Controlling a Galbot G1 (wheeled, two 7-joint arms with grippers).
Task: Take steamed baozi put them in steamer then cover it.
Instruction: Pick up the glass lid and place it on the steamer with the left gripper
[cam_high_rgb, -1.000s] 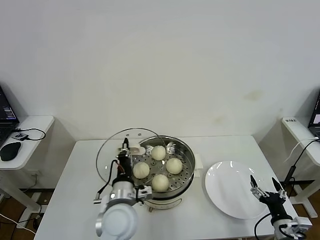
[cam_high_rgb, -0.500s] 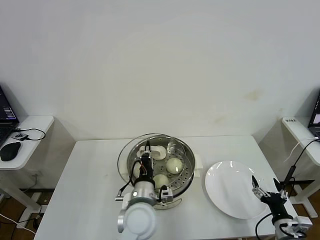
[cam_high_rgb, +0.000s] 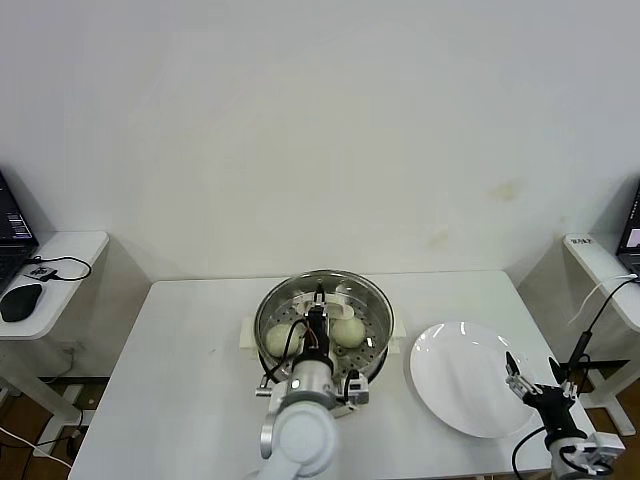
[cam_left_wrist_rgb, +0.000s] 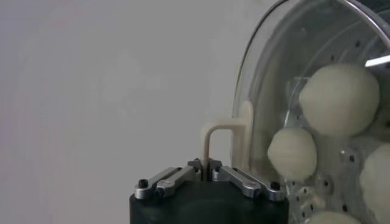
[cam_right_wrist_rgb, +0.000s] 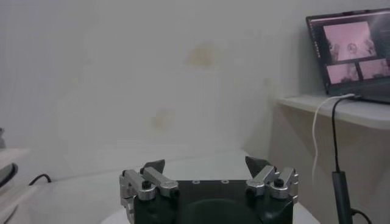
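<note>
My left gripper (cam_high_rgb: 318, 300) pinches the handle of the cover (cam_left_wrist_rgb: 256, 115) right over the steamer (cam_high_rgb: 322, 320) at the table's middle — baozi (cam_left_wrist_rgb: 339, 99) inside. My right gripper (cam_high_rgb: 530, 372) idles with fingers spread over the plate (cam_high_rgb: 450, 370) — near the right edge.

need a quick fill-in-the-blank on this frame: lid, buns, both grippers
1. The left gripper is shut on the cover's ____.
2. The cover sits over the ____, with the steamed baozi seen through the glass.
3. The right gripper hangs open over the edge of the white ____.
4. The plate holds ____ baozi.

Missing words: handle; steamer; plate; no
</note>
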